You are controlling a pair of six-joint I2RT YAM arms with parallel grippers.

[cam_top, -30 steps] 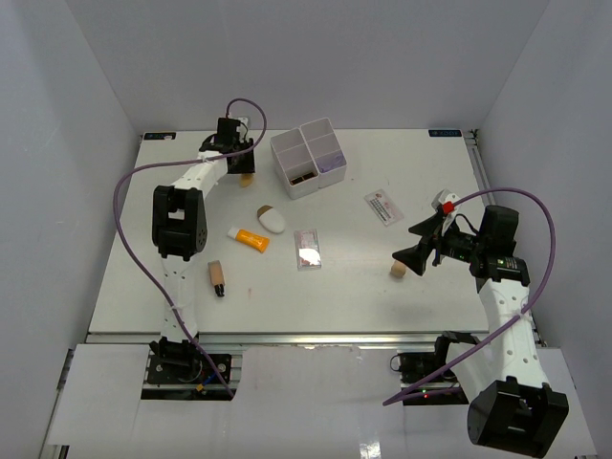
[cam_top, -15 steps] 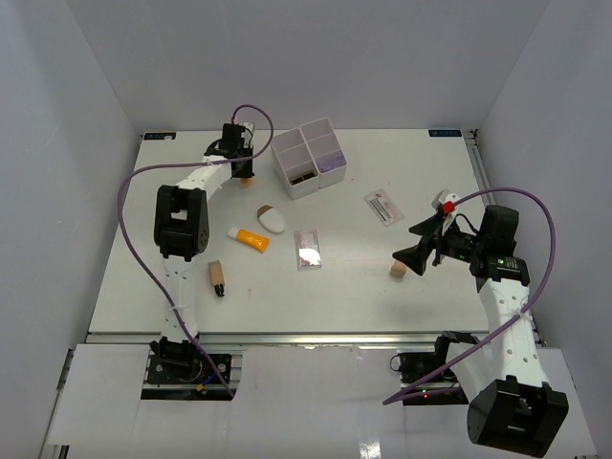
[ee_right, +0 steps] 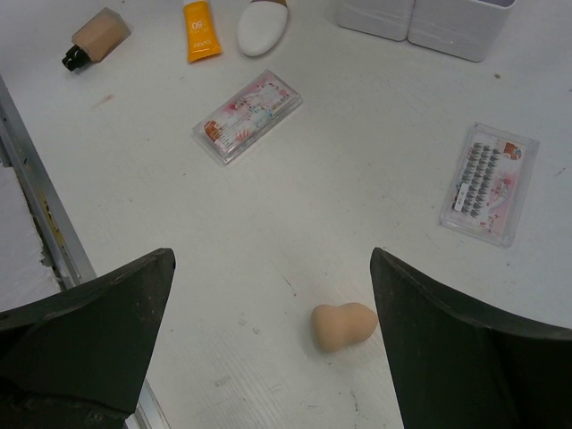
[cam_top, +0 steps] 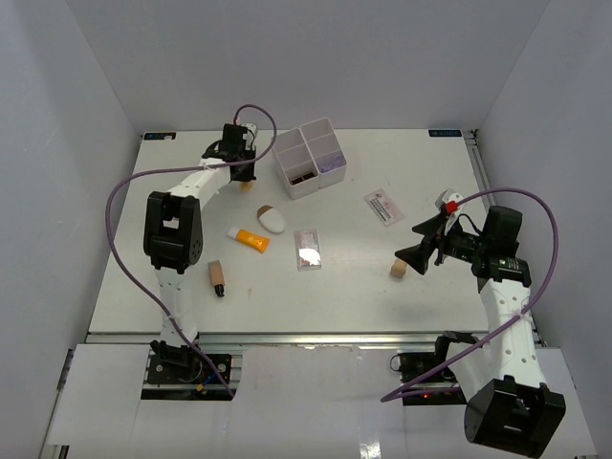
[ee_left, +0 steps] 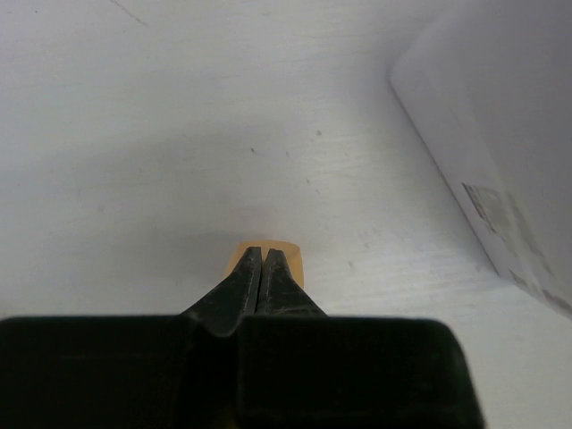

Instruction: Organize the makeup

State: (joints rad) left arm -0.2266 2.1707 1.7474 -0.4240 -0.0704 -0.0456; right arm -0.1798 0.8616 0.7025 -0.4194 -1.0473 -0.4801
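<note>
Progress: we judged it early; one dark item (cam_top: 303, 177) sat in the box (cam_top: 330, 143); tube (ee_right: 200, 29), palette (ee_right: 248, 116), packet (ee_right: 490, 183), bottle (ee_right: 94, 36) and sponge (ee_right: 344, 325) lay loose on the surface (cam_top: 382, 296) | Left pincer (ee_left: 260, 255) was pressed together over a tan item (ee_left: 293, 261) that was mostly hidden, so we could not tell whether it was gripped | Right pincer (ee_right: 270, 255) was spread above the sponge.

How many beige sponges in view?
2. One sponge lies before the open right gripper. Another sponge, mostly hidden, at the tips of the shut left gripper near the white box. The box may hide more.

Left fingers (ee_left: 246, 279) pressed together, arm (cam_top: 196, 179) outstretched; right fingers (ee_right: 94, 332) spread wide.
</note>
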